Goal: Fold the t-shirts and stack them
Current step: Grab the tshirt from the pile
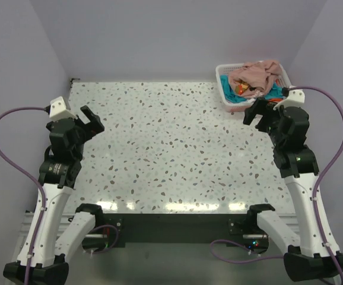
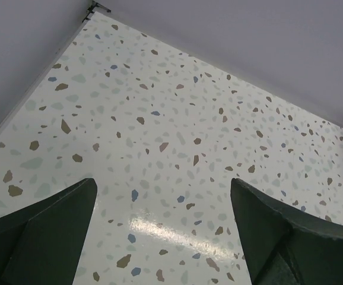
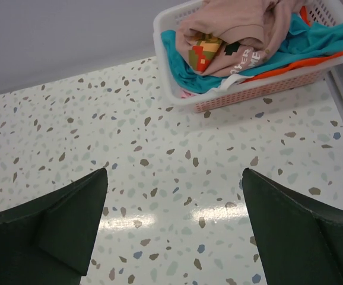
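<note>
T-shirts (image 1: pixel 256 75) in basket (image 3: pixel 167 90), terrazzo table (image 1: pixel 159 148), pale walls (image 1: pixel 159 35)

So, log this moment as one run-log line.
stage: not started | t-shirts: heaped in basket | left gripper: open, empty | right gripper: open, empty, facing basket

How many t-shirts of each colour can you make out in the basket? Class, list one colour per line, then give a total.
Pink t-shirt: 1
Teal t-shirt: 1
Orange t-shirt: 1
White t-shirt: 1, only a sliver shows
Total: 4 showing; more may lie hidden underneath.
</note>
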